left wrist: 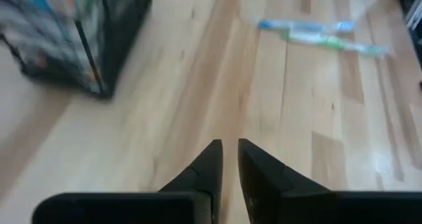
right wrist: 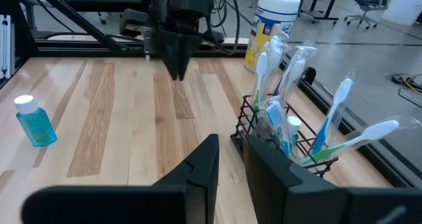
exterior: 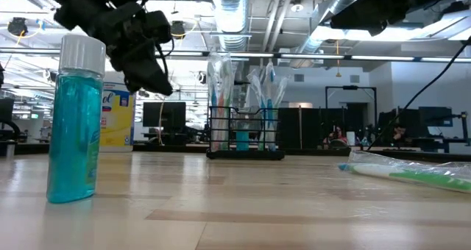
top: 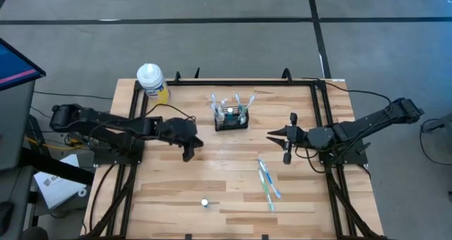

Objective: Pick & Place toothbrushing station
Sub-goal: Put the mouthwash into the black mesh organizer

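The toothbrushing station, a small black wire-mesh box, stands on its base at the table's far middle. Wrapped toothbrushes stick up out of it. My left gripper hangs above the wood to the station's left and nearer the front edge. It slants down, and in its wrist view its fingers are shut to a narrow slit with nothing between them. My right gripper hovers to the station's right, pointing toward it, its fingers slightly parted with nothing between them.
Wrapped toothbrushes lie flat on the table's right near part. A small blue bottle with a white cap stands near the front edge. A yellow canister with a white lid stands at the far left corner. Black rails frame the table.
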